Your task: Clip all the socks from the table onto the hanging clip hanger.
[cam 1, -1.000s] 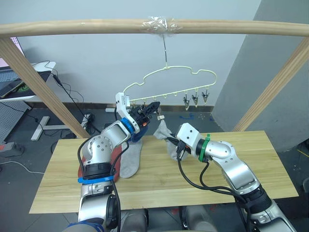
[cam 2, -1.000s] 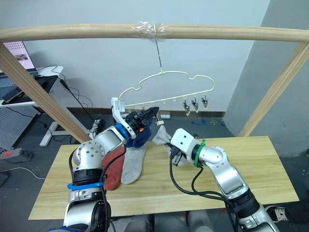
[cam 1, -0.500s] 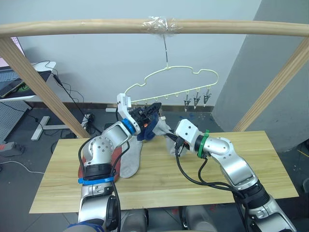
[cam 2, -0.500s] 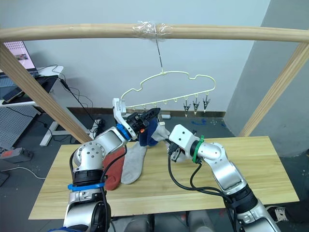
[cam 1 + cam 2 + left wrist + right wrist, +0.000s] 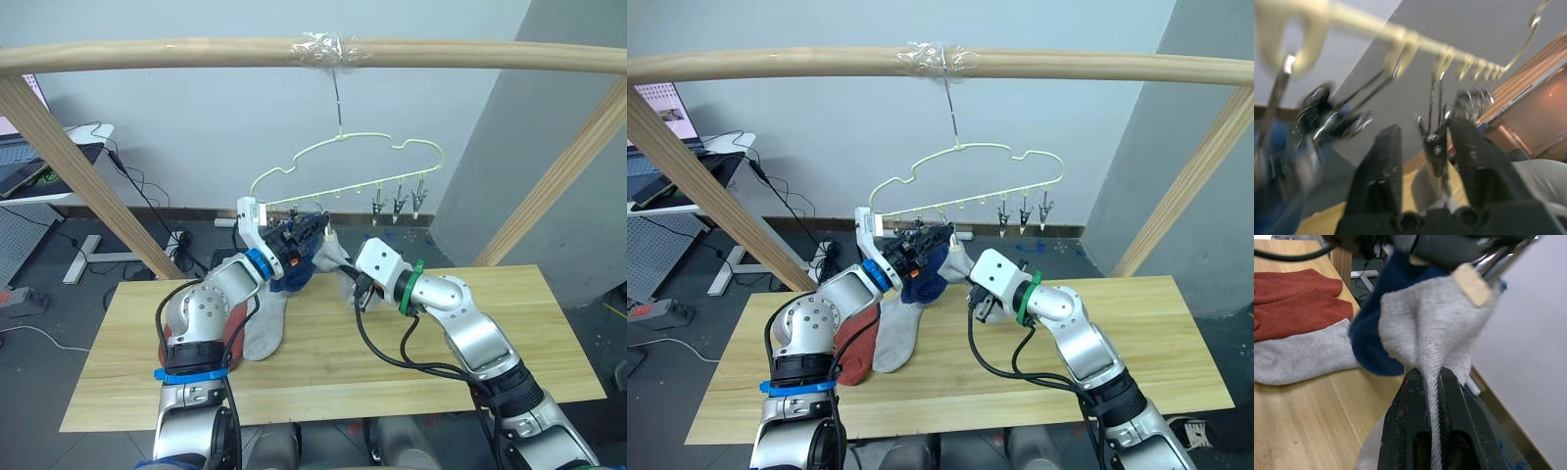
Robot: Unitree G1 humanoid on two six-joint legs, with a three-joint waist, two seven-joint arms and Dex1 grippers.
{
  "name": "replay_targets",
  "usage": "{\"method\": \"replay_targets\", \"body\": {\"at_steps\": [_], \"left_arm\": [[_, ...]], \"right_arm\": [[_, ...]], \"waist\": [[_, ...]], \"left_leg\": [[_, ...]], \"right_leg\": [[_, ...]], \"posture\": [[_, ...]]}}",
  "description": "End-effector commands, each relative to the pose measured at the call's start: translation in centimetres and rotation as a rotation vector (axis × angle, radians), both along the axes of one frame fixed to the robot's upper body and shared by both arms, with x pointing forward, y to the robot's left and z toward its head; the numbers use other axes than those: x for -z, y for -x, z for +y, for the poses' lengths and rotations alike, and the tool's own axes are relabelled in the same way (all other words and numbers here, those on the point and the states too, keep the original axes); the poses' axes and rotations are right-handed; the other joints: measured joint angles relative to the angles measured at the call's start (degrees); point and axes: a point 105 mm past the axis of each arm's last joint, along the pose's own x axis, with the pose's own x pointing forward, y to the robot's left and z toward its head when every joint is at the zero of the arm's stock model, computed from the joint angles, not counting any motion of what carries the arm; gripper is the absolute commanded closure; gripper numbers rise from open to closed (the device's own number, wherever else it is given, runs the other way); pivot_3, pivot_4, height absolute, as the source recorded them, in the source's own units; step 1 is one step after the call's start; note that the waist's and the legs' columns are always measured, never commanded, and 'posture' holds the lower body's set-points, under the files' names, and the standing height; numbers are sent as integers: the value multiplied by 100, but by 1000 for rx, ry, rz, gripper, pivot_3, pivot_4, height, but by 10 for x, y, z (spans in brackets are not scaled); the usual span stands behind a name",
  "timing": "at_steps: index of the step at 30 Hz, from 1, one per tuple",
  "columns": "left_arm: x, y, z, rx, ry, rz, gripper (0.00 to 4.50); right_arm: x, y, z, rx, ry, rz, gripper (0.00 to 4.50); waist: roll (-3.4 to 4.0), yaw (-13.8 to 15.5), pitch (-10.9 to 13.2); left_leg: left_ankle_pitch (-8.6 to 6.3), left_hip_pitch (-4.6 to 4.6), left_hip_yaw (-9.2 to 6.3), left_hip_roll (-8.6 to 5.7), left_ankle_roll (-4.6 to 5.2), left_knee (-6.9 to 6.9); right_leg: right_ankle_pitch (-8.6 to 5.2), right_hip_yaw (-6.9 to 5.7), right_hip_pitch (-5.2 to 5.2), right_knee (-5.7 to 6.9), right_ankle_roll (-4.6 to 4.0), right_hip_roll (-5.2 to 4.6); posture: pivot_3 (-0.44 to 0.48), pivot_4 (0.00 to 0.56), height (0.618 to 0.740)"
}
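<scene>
The pale clip hanger (image 5: 340,137) hangs from the wooden beam above the table (image 5: 392,372). My left gripper (image 5: 315,225) is raised to the hanger's row of clips, open, with one metal clip (image 5: 1436,142) between its fingers (image 5: 1383,161). A blue sock (image 5: 292,274) hangs just below it. My right gripper (image 5: 1429,374) is shut on a light grey sock (image 5: 1430,323), held up so that its top edge reaches a clip (image 5: 1471,284). On the table lie a second grey sock (image 5: 263,328) and two rust-red socks (image 5: 1298,303).
The thick wooden frame has a top beam (image 5: 196,54) and slanted posts at the left (image 5: 78,166) and right (image 5: 568,166). Three free clips (image 5: 397,204) hang at the hanger's right end. A desk with cables (image 5: 59,157) stands far left.
My right gripper still holds the grey sock up at the clips. My left gripper has shifted a little to the right along the hanger, onto a clip.
</scene>
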Motion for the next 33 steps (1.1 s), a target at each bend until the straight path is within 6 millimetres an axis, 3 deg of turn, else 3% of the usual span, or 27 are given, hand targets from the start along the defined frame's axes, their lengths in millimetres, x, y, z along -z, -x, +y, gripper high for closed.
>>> {"method": "replay_targets", "body": {"at_steps": [1,6,9,10,12,16,21,24,30,33], "left_arm": [[-13,0,6,-23,-53,-79,1534],[-14,10,24,-69,-216,-131,23],[-1,29,41,-125,-438,-144,23],[0,33,45,-148,-495,-157,0],[5,46,48,-148,-574,-172,0],[3,65,49,-98,-525,-218,0],[10,87,42,-31,-540,-287,0],[4,96,37,-18,-543,-357,0],[-8,107,39,-22,-538,-458,0],[-14,105,43,-47,-600,-560,0]], "right_arm": [[-14,-2,2,-1,-55,-40,4500],[-10,-10,0,50,-132,16,4500],[-7,-20,-3,127,-271,104,4500],[-6,-23,-4,139,-289,113,3944],[-3,-27,-8,160,-318,142,3368],[12,-25,-16,186,-351,239,1917],[17,-16,-30,217,-359,268,129],[8,-14,-42,266,-363,221,59],[-30,-18,-52,357,-477,75,59],[-43,-25,-56,425,-548,9,682]], "waist": [[0,2,0],[0,1,0],[0,0,-1],[0,11,-1],[0,49,-1],[-2,216,-2],[-2,309,-7],[-2,327,-8],[-1,329,-18],[1,325,-20]], "left_leg": [[0,0,-1,0,0,0],[1,0,1,2,-1,-5],[1,2,1,3,-2,-12],[1,2,1,3,-2,-15],[1,-1,-1,-1,-3,-15],[1,-2,1,-3,-3,-13],[2,-2,3,-2,-5,-14],[2,-9,1,-3,-5,-14],[2,-5,2,0,-6,-14],[2,-4,2,2,-5,-14]], "right_leg": [[0,-1,0,0,0,0],[0,2,-2,0,0,0],[0,4,-3,0,-2,0],[-1,6,-5,0,-3,0],[-1,4,-6,-1,-4,-4],[-1,2,-5,-2,-6,-8],[-4,1,-5,-3,-11,-8],[-3,0,-6,-10,-12,-10],[-3,-1,-6,-9,-14,-9],[-2,-3,-5,-8,-14,-6]], "posture": [[-86,128,740],[-56,119,740],[-37,113,740],[-31,113,740],[-15,106,740],[13,97,740],[24,90,740],[32,84,740],[28,87,740],[28,87,740]]}}
